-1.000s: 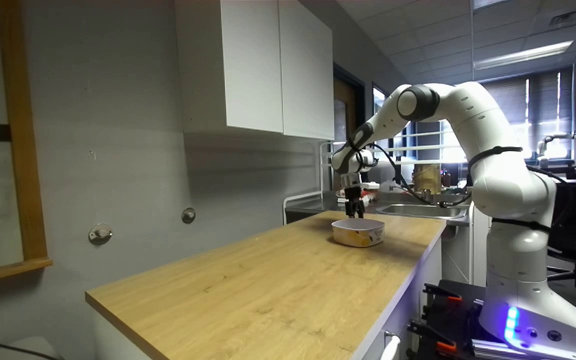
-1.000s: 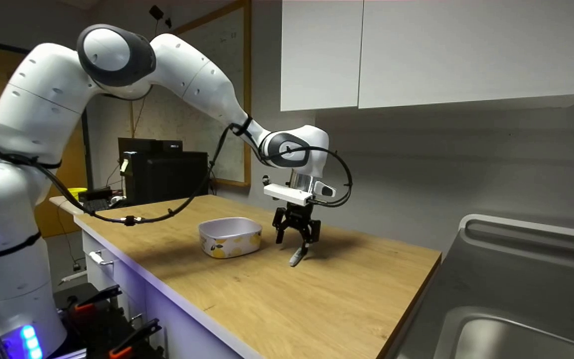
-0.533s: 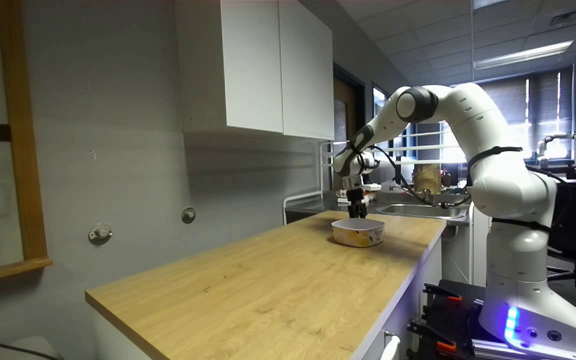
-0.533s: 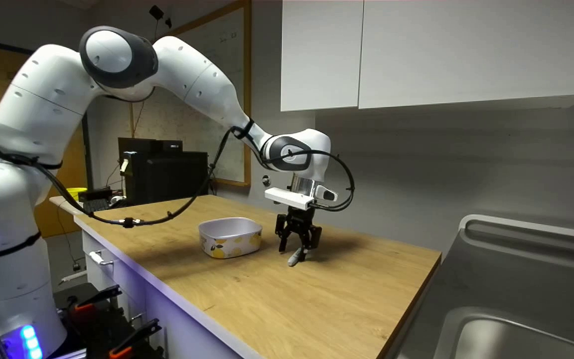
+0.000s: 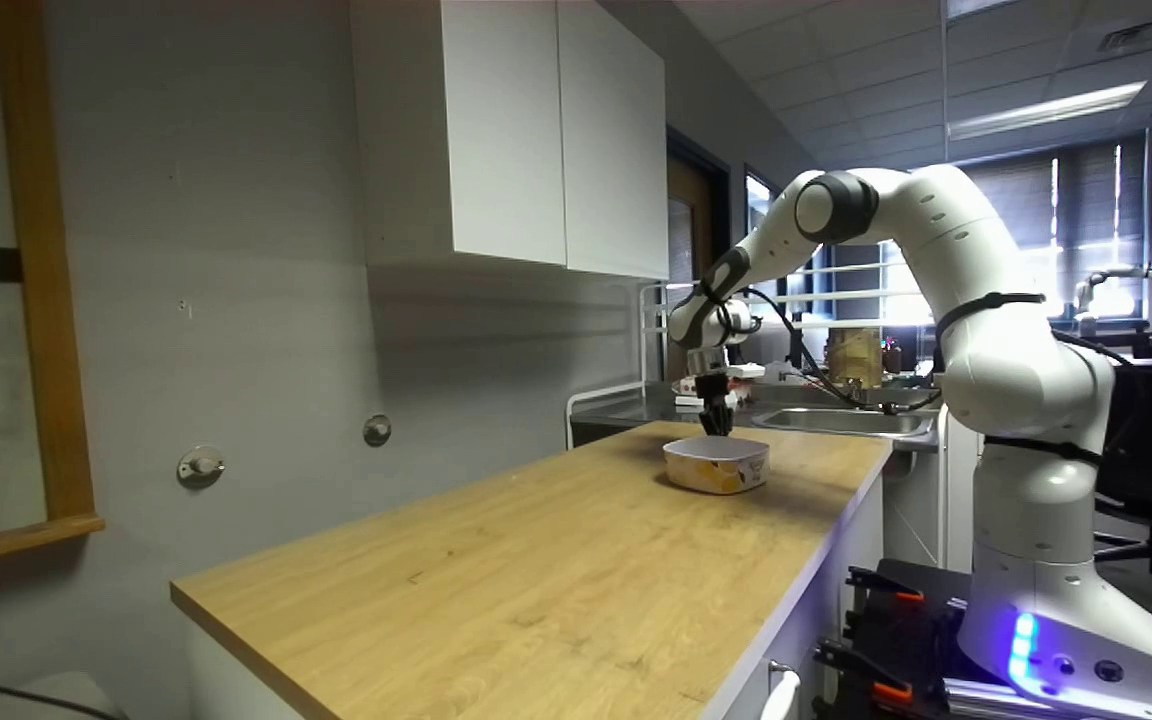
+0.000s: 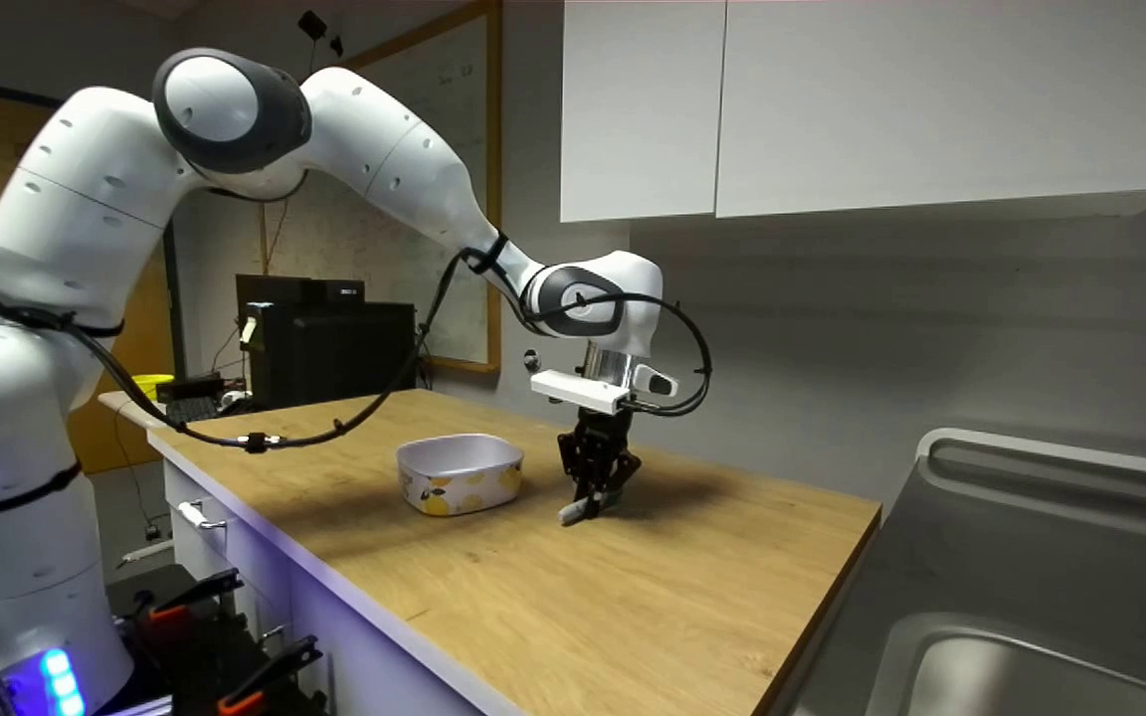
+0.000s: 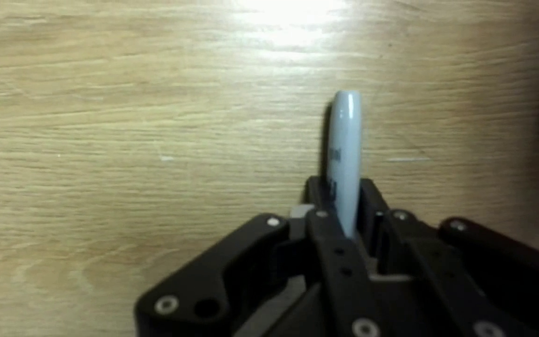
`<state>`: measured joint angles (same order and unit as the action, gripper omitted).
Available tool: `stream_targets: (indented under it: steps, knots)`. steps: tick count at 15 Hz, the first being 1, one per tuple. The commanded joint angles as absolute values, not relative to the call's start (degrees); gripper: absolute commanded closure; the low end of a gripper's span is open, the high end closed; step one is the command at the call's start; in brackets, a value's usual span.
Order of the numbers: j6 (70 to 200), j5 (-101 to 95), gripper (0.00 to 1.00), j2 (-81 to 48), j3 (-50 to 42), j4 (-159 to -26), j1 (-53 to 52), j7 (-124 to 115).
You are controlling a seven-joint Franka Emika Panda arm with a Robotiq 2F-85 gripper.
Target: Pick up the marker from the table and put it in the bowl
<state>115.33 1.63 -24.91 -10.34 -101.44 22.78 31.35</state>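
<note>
The marker [image 7: 344, 140] is light grey and slim, and it points away from the palm in the wrist view. My gripper [image 7: 343, 187] is shut on it, a black finger on either side. In an exterior view the marker [image 6: 573, 513] shows at the fingertips, low over the table [image 6: 573, 597]; whether it still touches the wood I cannot tell. The bowl [image 6: 459, 491], whitish with yellow fruit prints and rounded corners, stands upright a short way from the gripper [image 6: 590, 500]. From the opposite side the bowl [image 5: 716, 472] hides the marker and stands before the gripper [image 5: 717, 430].
White wall cabinets [image 6: 871, 109] hang above the counter. A metal sink [image 6: 1031, 656] lies past the counter's end. Against the far wall stands black equipment [image 6: 329, 348]. A loose black cable [image 6: 304, 438] droops from the arm over the counter.
The fingers have closed around the marker, having stood wide apart a second ago. The marker has swung slightly, its visible end shifting toward the bowl. The gripper dipped, then rose a little; the bowl stayed put.
</note>
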Motion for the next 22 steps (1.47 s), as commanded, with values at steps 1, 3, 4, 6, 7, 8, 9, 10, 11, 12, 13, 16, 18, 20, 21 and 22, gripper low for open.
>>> stream_targets:
  steps: [1, 3, 4, 6, 7, 8, 9, 10, 11, 12, 13, 16, 18, 20, 21, 22]
  knots:
    - [115.33, 1.20, 0.93, -23.41, -10.32, -103.04, 22.85, 30.83]
    - [115.13, 1.43, 0.93, -22.06, -10.27, -103.74, 22.73, 30.63]
    - [115.01, 1.68, 0.93, -21.24, -10.21, -104.11, 22.69, 30.60]
    - [114.68, 2.31, 0.93, -18.76, -10.10, -105.18, 22.54, 30.76]
    - [114.51, 2.48, 0.93, -16.46, -10.13, -106.38, 22.33, 30.76]
    - [114.49, 2.62, 0.93, -15.07, -10.20, -106.97, 22.10, 30.72]
    - [114.15, 2.71, 0.93, -12.88, -10.34, -108.02, 21.80, 30.58]
    - [113.87, 2.68, 0.93, -10.98, -10.52, -108.87, 21.47, 30.52]
    - [113.73, 2.56, 0.93, -8.59, -10.71, -110.31, 21.07, 30.35]
    - [113.48, 2.44, 0.93, -6.37, -10.90, -111.53, 20.68, 30.21]
    - [113.19, 2.26, 0.93, -3.98, -11.14, -113.03, 20.30, 30.03]
    - [112.82, 1.59, 0.93, 1.92, -11.64, -117.24, 18.84, 28.48]
    - [113.01, 1.15, 0.93, 4.98, -11.61, -120.24, 17.52, 26.71]
    - [113.50, 0.08, 0.93, 7.51, -11.06, -123.68, 15.79, 24.36]
    - [113.81, -0.70, 0.93, 8.62, -10.59, -125.60, 14.77, 23.00]
    - [113.97, -1.25, 0.93, 9.39, -10.23, -127.19, 13.77, 21.87]
